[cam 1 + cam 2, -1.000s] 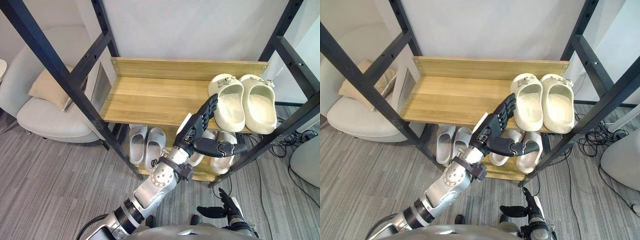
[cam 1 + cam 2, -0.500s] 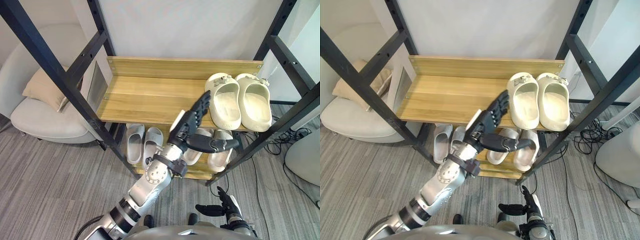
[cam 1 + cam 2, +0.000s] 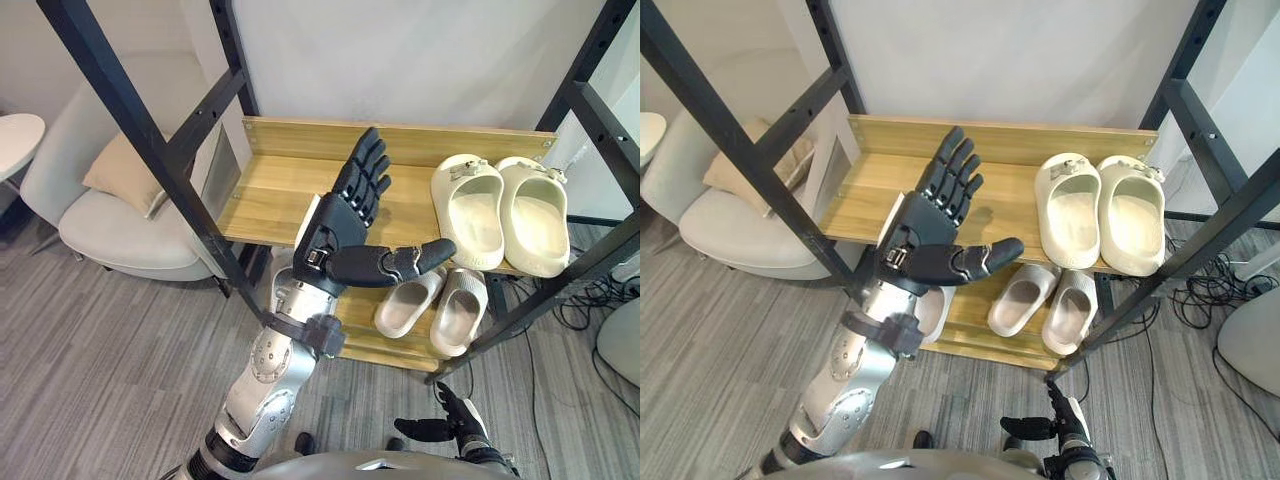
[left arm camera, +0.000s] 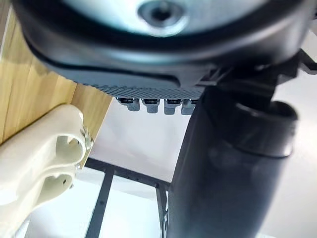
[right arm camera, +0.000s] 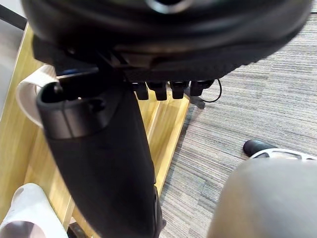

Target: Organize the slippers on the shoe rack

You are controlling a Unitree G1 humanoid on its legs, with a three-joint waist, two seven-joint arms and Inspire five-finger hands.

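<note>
Left hand (image 3: pixel 335 225) is raised in front of the shoe rack (image 3: pixel 280 195), fingers straight and spread, thumb stuck out sideways. Nothing is in it. Right hand (image 3: pixel 462 425) hangs low near the floor, fingers relaxed, also empty.

Slipper count as I see it:
- Cream clog slippers (image 3: pixel 468 212): a pair side by side at the right end of the top shelf, toes toward the back wall. They look tidy.
- Beige slippers (image 3: pixel 408 305): a pair on the lower shelf (image 3: pixel 360 338), below the cream pair. They sit side by side but slightly angled, heels near the front edge.
- Pale grey slipper (image 3: pixel 936 312): on the lower shelf just beside my left forearm, mostly hidden. I cannot tell whether its mate is next to it.

The left and middle of the top shelf is bare wood. I see no slippers on the carpet around the rack.

My judgement is that the job is mostly or wholly done, since every slipper I can see is on a shelf. What may be left is squaring the beige pair and checking the grey ones behind my arm.

An armchair (image 3: pixel 110 225) with a cushion (image 3: pixel 120 172) stands to the left and is not involved.
</note>
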